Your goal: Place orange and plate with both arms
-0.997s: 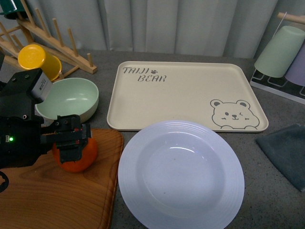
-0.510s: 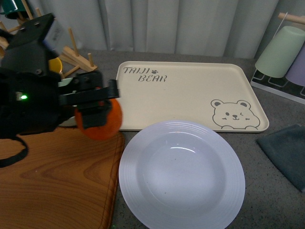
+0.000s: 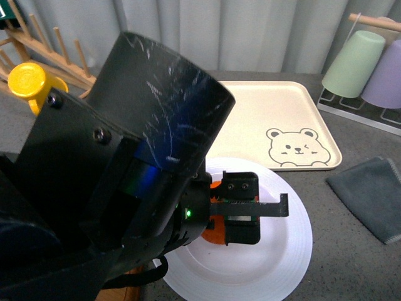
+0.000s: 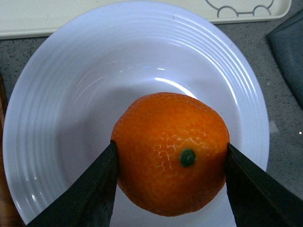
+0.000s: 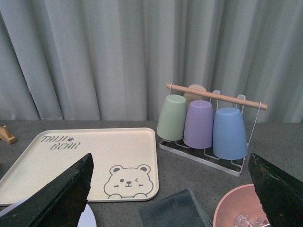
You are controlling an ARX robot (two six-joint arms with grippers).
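The orange [image 4: 171,151], bright and dimpled with a green stem spot, is held between the two dark fingers [image 4: 90,194] of my left gripper [image 4: 170,145], which is shut on it. It hangs over the hollow of the white ridged plate [image 4: 236,85]. In the front view my left arm fills the foreground, and its gripper [image 3: 241,210] sits above the plate [image 3: 294,244] with only slivers of the orange [image 3: 213,235] showing. My right gripper [image 5: 170,161] is open and holds nothing. It is raised well above the table, with an edge of the plate [image 5: 83,221] below it.
The beige bear-print tray [image 3: 276,106] lies just behind the plate. A rack of upturned cups [image 5: 203,123] stands at the right, with a grey cloth [image 3: 369,204] and a pink bowl [image 5: 236,208] nearer. A yellow mug [image 3: 28,81] hangs on the wooden rack at the far left.
My left arm lifted the orange off the wooden board and carried it rightward until it hangs over the plate. The arm now blocks much of the left half of the front view.
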